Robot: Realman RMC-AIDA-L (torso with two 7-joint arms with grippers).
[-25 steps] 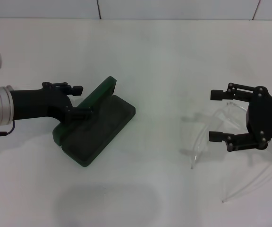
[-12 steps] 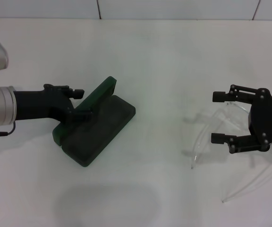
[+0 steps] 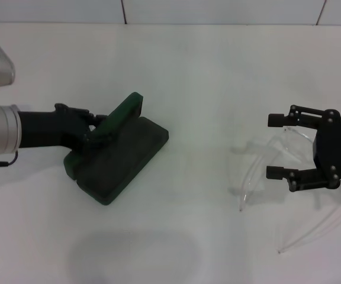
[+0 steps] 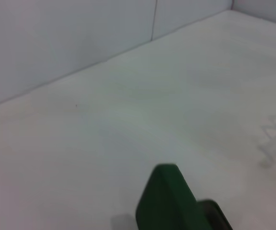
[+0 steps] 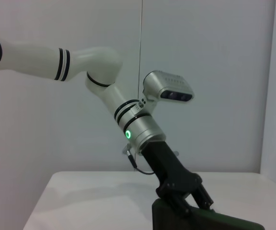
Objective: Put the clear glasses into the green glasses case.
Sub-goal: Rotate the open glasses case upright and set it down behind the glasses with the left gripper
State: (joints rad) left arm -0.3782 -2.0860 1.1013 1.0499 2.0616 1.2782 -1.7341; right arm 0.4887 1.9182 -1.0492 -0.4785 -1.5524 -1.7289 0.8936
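The left claw (image 3: 96, 127) had tipped the green glasses case (image 3: 118, 158) lid lower — clamped on it; the right claw (image 3: 275, 146) hung apart over the clear glasses (image 3: 256, 170).

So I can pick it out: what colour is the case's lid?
Dark green; the lid shows best in the head view.

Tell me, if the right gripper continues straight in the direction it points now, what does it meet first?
Probably the left gripper or the green case: the open right gripper points toward the robot's left, fingers over the clear glasses. Its height above them is unclear.
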